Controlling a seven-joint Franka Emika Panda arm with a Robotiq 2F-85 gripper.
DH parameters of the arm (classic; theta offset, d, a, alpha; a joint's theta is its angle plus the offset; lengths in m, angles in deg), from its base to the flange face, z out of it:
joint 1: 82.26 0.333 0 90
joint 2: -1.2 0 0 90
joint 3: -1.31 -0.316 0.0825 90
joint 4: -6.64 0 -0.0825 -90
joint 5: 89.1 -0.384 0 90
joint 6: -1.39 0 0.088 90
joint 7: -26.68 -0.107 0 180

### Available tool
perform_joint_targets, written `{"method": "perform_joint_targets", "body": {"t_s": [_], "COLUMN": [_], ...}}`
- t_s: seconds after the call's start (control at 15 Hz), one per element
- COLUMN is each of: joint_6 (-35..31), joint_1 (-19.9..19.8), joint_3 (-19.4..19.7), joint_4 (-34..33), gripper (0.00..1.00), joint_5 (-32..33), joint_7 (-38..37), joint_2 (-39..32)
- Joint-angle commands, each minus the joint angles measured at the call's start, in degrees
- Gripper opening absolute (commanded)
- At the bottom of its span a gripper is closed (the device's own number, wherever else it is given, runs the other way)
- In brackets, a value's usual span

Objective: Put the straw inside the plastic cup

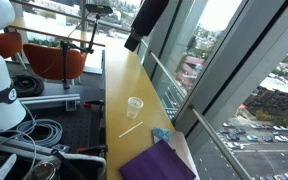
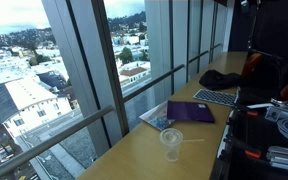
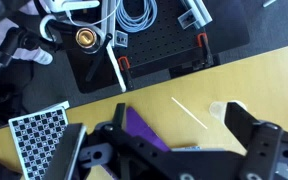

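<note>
Wide-open, empty gripper could skid the thin whitish straw lying flat, toppling the nearby small clear plastic cup

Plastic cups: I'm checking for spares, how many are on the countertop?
1. The clear plastic cup stands on the wooden countertop beside the straw. Others may be hidden.

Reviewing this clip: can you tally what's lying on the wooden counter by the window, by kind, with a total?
clear plastic cup: 1
straw: 1
small light-blue object: 1
purple folder: 1
checkerboard: 1
black bundle: 1, too dark to identify
Total: 6 that I can make out
</note>
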Motion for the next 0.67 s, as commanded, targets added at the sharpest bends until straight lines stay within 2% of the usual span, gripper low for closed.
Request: {"method": "perform_joint_targets", "body": {"t_s": [0.0,0.27,0.6], "joint_6": [0.16,-6.37,-21.00], "joint_1": [-0.50,0.37,2.21], "joint_3": [-0.39,-0.39,0.15], "joint_4": [-0.20,2.64,8.84], "gripper": [1.00,1.00,1.00], "joint_5": [-0.10,0.64,-0.07], "joint_7": [0.16,5.77,19.25], "joint_2": [-0.10,0.95,0.25]}}
